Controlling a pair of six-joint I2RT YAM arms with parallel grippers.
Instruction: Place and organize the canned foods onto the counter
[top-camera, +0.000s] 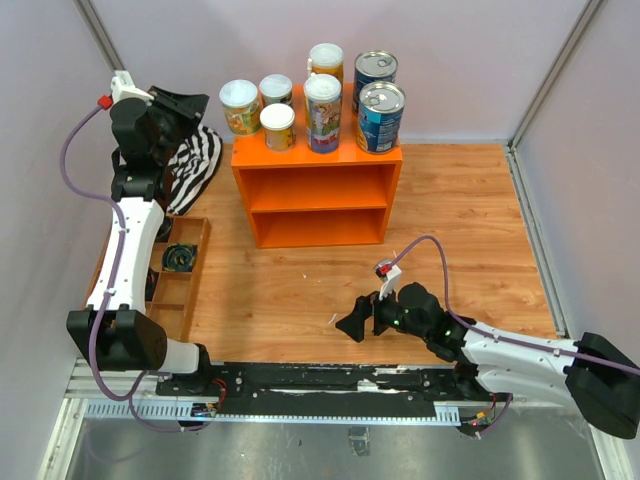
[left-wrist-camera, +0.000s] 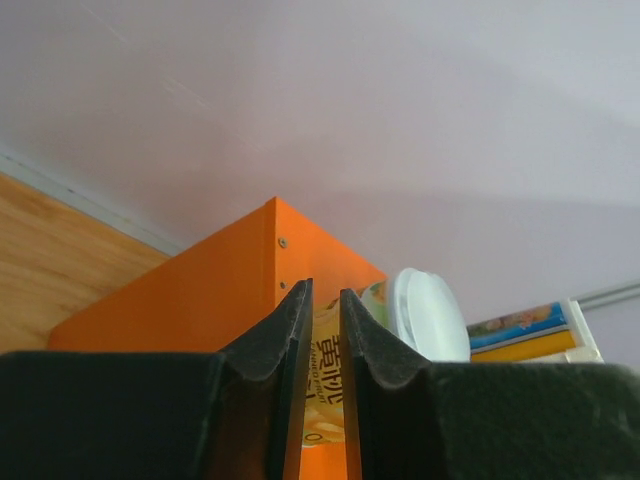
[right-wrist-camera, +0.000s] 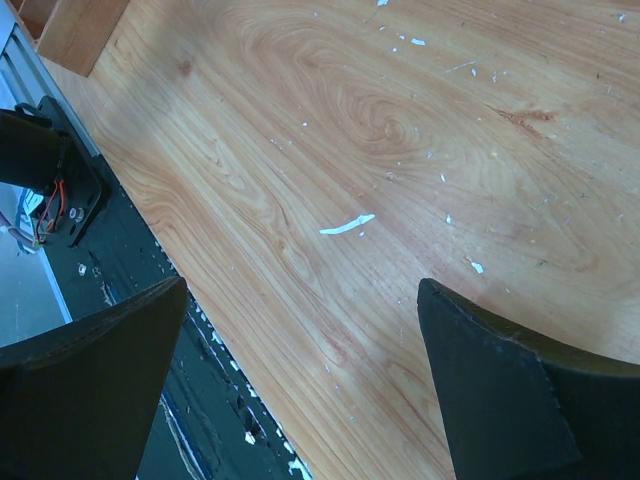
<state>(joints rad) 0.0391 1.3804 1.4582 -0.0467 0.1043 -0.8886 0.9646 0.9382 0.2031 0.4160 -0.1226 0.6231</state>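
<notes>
**Operator:** Step status?

**Technician:** Placement appears complete. All seven canned foods (top-camera: 322, 112) stand on top of the counter (top-camera: 300, 158). The left gripper (left-wrist-camera: 322, 290) is nearly closed and empty, beside the counter. The right gripper (right-wrist-camera: 302, 288) is wide open and empty, over the table (right-wrist-camera: 400, 130). Next: tidy the rows.

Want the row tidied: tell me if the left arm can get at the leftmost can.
Probably yes. The left gripper hangs just left of that can with nothing between them; its nearly shut jaws must open first.
</notes>
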